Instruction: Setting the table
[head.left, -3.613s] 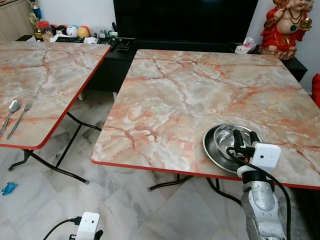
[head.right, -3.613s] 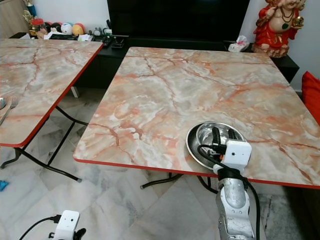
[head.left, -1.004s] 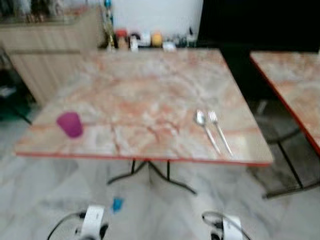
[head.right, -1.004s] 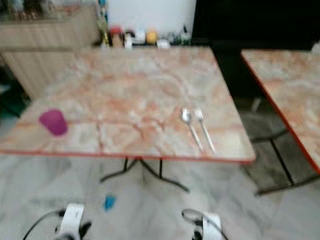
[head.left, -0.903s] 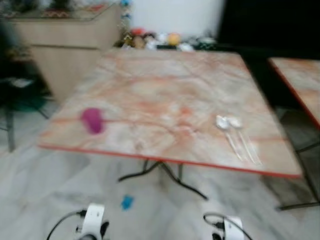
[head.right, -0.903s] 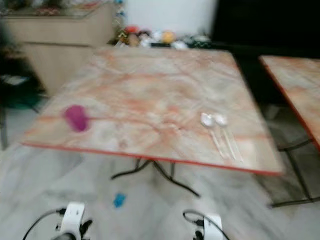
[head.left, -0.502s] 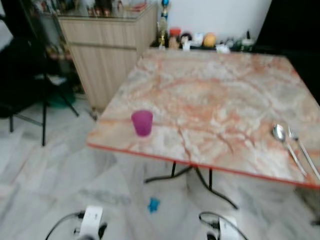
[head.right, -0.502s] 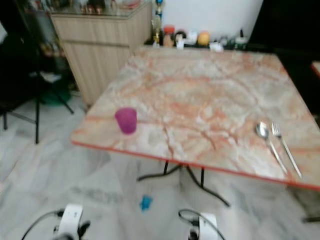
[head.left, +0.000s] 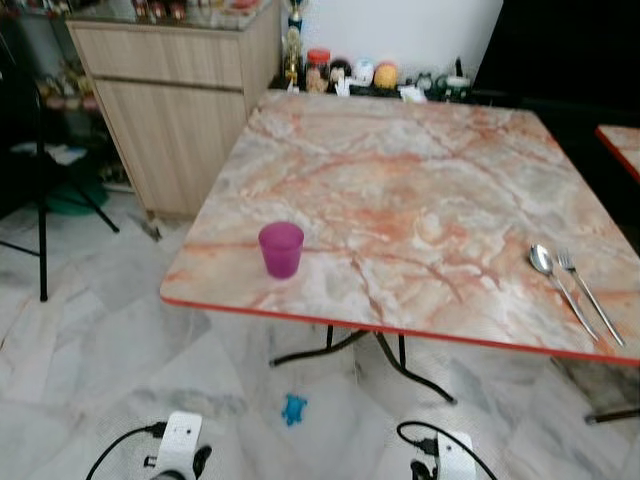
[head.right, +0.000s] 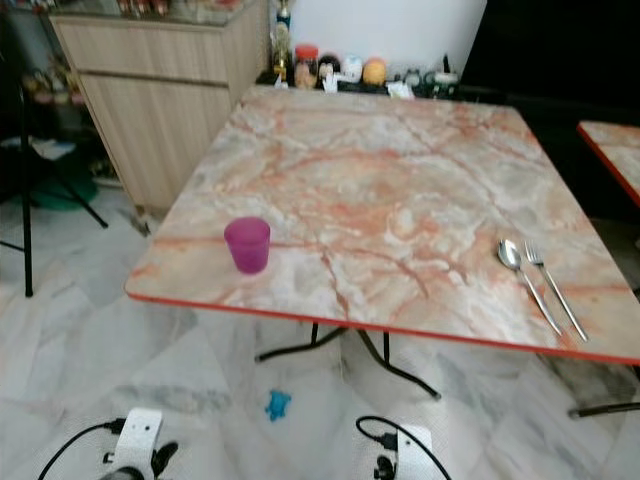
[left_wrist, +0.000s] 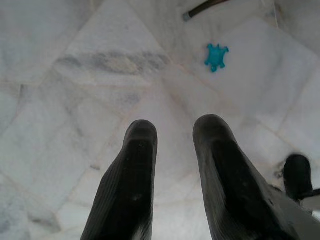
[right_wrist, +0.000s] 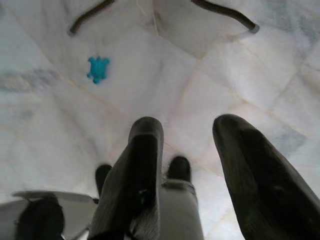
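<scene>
left eye view: a marble-patterned tabletop (head.left: 400, 190) with a red edge spans the middle of the frame. a purple cup (head.left: 281, 249) stands upright near its front left edge. a spoon (head.left: 553, 276) and a fork (head.left: 590, 297) lie side by side near the front right edge, close together, well apart from the cup. a small blue toy (head.left: 293, 408) lies on the marble floor (head.left: 90, 350) under the tabletop. both arms hang low over the floor: the left hand (left_wrist: 172, 135) and the right hand (right_wrist: 192, 137) each have fingers apart, holding nothing. a wooden cabinet (head.left: 170, 110) fills the upper left.
</scene>
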